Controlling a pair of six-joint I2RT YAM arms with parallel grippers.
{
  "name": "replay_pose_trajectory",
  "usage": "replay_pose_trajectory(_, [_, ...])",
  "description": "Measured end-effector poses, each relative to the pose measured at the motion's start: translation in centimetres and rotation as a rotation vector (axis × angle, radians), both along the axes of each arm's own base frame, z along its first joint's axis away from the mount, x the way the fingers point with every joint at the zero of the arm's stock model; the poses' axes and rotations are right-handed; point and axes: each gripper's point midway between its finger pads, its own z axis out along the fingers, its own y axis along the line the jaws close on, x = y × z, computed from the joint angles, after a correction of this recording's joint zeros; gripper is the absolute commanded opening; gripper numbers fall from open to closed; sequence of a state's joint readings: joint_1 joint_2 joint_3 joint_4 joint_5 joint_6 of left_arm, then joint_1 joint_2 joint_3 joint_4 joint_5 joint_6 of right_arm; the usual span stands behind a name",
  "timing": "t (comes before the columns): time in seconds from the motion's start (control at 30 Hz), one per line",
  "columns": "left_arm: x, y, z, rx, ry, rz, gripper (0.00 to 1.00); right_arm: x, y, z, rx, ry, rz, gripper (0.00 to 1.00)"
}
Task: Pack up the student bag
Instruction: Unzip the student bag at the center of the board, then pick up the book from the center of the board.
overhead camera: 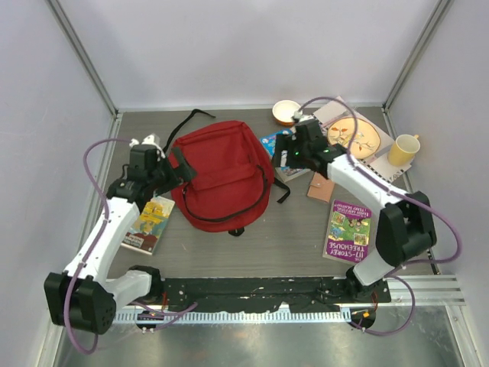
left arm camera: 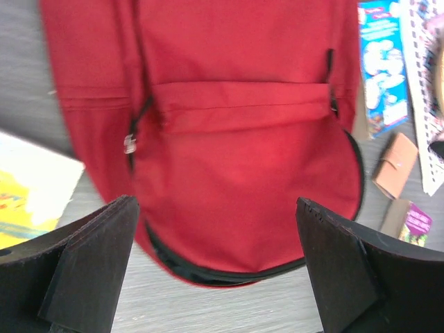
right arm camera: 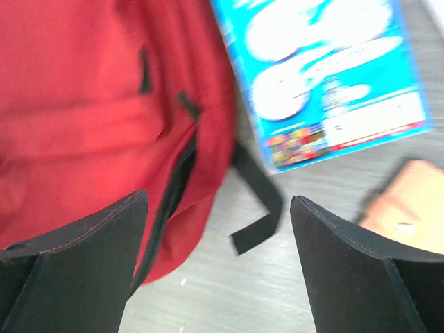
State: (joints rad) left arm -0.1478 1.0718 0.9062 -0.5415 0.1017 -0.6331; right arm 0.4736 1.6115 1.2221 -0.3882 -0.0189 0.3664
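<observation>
The student bag (overhead camera: 221, 172), a red backpack with black straps, lies flat in the middle of the table, front pocket up. My left gripper (overhead camera: 177, 164) hovers at its left edge, open and holding nothing. In the left wrist view the bag (left arm camera: 229, 125) fills the frame beyond that open gripper (left arm camera: 216, 203), with its black zip rim between the fingers. My right gripper (overhead camera: 284, 153) hangs open and empty over the bag's right edge. Between the right gripper (right arm camera: 220, 199) fingers I see the bag (right arm camera: 83, 104), a dark gap along its zip and a loose black strap (right arm camera: 260, 208).
A yellow book (overhead camera: 150, 223) lies left of the bag. On the right are a blue book (overhead camera: 276, 145), a brown wallet (overhead camera: 321, 187), a purple book (overhead camera: 348, 229), a spiral notebook (overhead camera: 355, 136), a yellow mug (overhead camera: 403, 149) and a bowl (overhead camera: 286, 112).
</observation>
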Motion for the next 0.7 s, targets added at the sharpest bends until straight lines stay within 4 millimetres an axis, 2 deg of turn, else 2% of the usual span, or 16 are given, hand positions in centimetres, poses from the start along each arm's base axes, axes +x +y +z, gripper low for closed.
replay_pose_trajectory(0.07, [0.8, -2.1, 0.9, -0.013, -0.022, -0.045, 1.00, 1.6, -3.1, 1.8, 0.002, -0.056, -0.106, 0.89])
replay_pose_trajectory(0.13, [1.8, -4.4, 2.0, -0.031, -0.048, -0.087, 1.00, 3.4, -6.1, 2.6, 0.008, -0.088, -0.211, 0.89])
replay_pose_trajectory(0.2, [3.2, -7.6, 3.0, -0.045, -0.067, -0.140, 0.99, 4.6, -8.6, 1.8, 0.006, -0.073, -0.292, 0.88])
replay_pose_trajectory(0.3, [5.6, -13.1, 4.3, -0.077, -0.095, -0.221, 1.00, 6.1, -11.6, -1.0, 0.005, -0.004, -0.378, 0.84])
replay_pose_trajectory(0.4, [7.9, -17.6, 4.9, -0.125, -0.114, -0.263, 1.00, 6.6, -12.8, -3.7, 0.026, 0.072, -0.400, 0.78])
replay_pose_trajectory(0.47, [9.0, -20.1, 4.6, -0.173, -0.110, -0.274, 1.00, 6.8, -12.9, -4.5, 0.059, 0.108, -0.396, 0.78])
replay_pose_trajectory(0.57, [10.3, -22.6, 3.0, -0.221, -0.079, -0.272, 1.00, 7.6, -12.8, -4.1, 0.094, 0.111, -0.386, 0.77])
replay_pose_trajectory(0.7, [11.7, -25.7, 1.2, -0.259, -0.040, -0.270, 0.96, 9.3, -12.8, -2.5, 0.125, 0.070, -0.378, 0.77])
